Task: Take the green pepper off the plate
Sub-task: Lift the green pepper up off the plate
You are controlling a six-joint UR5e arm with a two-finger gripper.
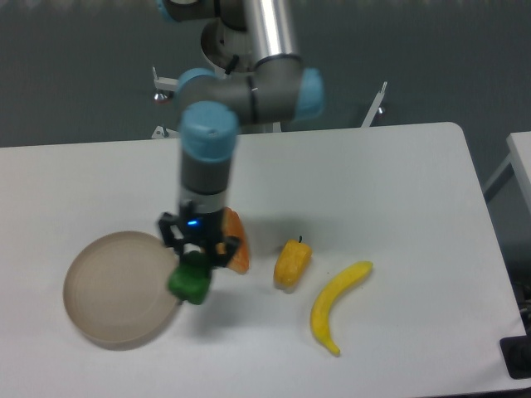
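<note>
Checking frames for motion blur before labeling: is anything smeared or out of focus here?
Fixed camera: the arm, gripper and held green pepper look smeared; the plate, yellow pepper and banana stay crisp under even light.

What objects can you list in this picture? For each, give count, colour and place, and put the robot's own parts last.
Green pepper: one, dark green, held in the gripper over the plate's right edge.
Plate: one, beige-tan, front left of the table, nothing in it.
Orange item: one, orange-red, mostly hidden behind the gripper.
Yellow pepper: one, yellow-orange, table centre.
Banana: one, yellow, right of the yellow pepper.
Table: one, white.
Arm: one, silver, grey and blue.
Gripper: one, black, shut on the green pepper.
</note>
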